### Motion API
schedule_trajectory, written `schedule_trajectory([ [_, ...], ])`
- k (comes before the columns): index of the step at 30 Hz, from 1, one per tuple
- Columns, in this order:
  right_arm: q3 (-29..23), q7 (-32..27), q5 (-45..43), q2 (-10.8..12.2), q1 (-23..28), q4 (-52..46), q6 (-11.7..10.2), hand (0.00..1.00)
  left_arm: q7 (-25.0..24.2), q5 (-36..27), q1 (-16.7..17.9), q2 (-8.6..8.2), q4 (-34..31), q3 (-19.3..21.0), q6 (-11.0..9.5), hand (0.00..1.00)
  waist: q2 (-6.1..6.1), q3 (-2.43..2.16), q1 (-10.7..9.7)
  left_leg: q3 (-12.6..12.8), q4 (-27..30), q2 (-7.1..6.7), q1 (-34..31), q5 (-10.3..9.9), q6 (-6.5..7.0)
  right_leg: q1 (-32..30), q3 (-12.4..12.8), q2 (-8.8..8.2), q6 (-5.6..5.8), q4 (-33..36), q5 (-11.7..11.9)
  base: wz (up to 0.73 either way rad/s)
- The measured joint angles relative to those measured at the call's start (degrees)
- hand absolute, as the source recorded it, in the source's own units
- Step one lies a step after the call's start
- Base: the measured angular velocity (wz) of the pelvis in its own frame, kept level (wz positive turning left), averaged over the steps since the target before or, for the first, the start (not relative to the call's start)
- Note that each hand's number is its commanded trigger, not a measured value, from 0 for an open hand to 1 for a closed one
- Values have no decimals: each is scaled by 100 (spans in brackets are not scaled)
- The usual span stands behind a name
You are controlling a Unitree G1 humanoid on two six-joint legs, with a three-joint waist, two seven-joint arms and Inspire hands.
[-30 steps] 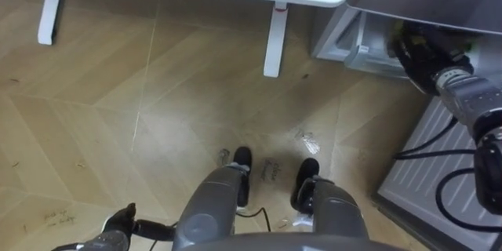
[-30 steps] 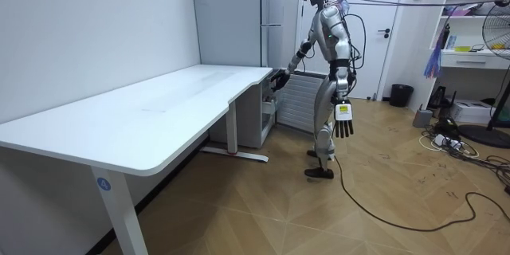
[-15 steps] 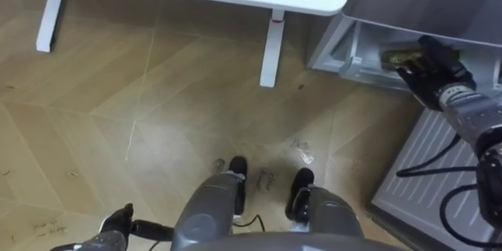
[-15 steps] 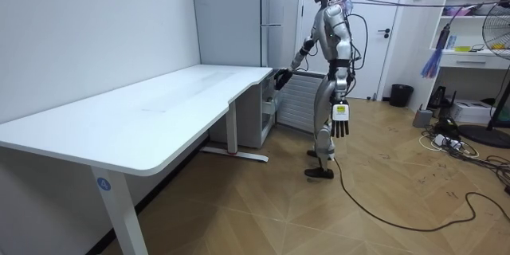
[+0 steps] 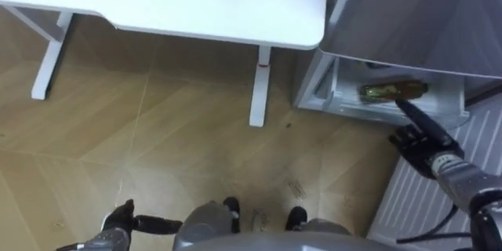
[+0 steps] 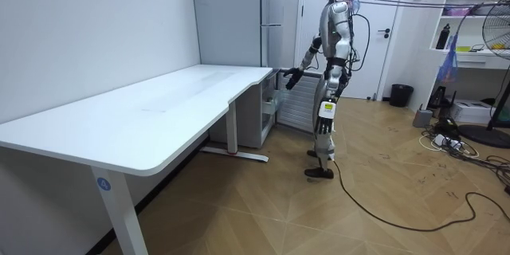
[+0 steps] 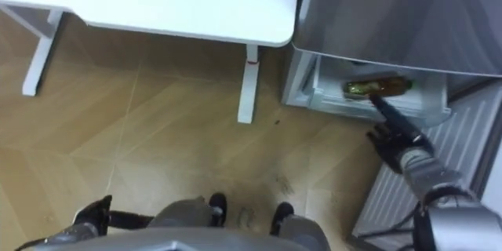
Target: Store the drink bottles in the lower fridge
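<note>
A brown-green drink bottle lies on its side in the open lower fridge compartment, also seen as the bottle in the right eye view. My right hand hovers just in front of and below the bottle, fingers straight and open, holding nothing. In the room view I stand upright at the fridge, right hand stretched toward it. At my side hangs my left hand, open and empty, and the room view shows this left hand beside my thigh.
The white table ends right beside the fridge, its leg close to the compartment. The lower fridge door, ribbed inside, stands open at my right. Wooden floor lies to my left.
My right hand has let go of the bottle and drawn back out of the compartment, leaving the bottle lying inside. The eye view has tilted up toward table and fridge.
</note>
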Motion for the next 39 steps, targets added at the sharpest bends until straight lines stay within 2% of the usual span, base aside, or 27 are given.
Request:
schedule_trajectory([
  [4, 4, 1, -516, 136, 408, -25, -203, 0, 187, 117, 175, -32, -120, 116, -145, 0, -63, -6, -103, 9, -206, -13, 382, -6, -11, 331, -27, -9, 18, -97, -75, 1],
  [9, 409, -79, -1464, 507, 1065, 4, -217, 0, 627, 192, 379, -69, -119, 146, -190, 0, -242, -7, -136, 2, -407, -6, 781, -27, -48, 735, -29, 32, 22, -307, -78, 0],
  [13, 451, -95, -1767, 753, 1283, 54, -238, 0, 790, 198, 436, -196, -126, 212, -191, 0, -297, 7, -230, 7, -494, -10, 980, -50, -53, 912, -12, 41, 26, -399, -77, -1],
  [15, 489, -138, -1867, 871, 1336, 50, -251, 0, 895, 199, 457, -226, -127, 249, -207, 0, -283, 14, -257, 20, -511, 5, 1079, -90, -60, 1001, 24, 61, 35, -414, -86, -7],
  [17, 562, -207, -1865, 890, 1424, 41, -253, 0, 994, 197, 444, -238, -161, 262, -243, 0, -266, 16, -272, 41, -542, 8, 1118, -97, -60, 1059, 47, 67, 35, -454, -87, -6],
  [20, 533, -350, -1877, 931, 1636, -5, -256, 0, 1091, 197, 534, -292, -280, 481, -265, 0, -243, 0, -279, 58, -550, 10, 1202, -119, -62, 1141, 90, 79, 44, -482, -93, -4],
  [26, 441, -452, -1719, 1122, 1944, -15, -261, 0, 1101, 197, 604, -386, -287, 552, -262, 0, -201, -2, -315, 75, -552, 13, 1270, -129, -61, 1199, 93, 79, 48, -473, -98, 0],
  [30, 439, -460, -1583, 1142, 2114, -13, -255, 0, 1106, 196, 699, -403, -268, 649, -262, 0, -138, 4, -355, 81, -562, 22, 1396, -175, -63, 1301, 91, 83, 47, -483, -107, 0],
  [39, 426, -440, -1660, 1308, 2172, 96, -236, 0, 1042, 258, 686, -526, -77, 760, -246, 0, -147, -6, -450, 142, -564, 23, 1525, -183, -62, 1374, 181, 87, 53, -474, -149, -4],
])
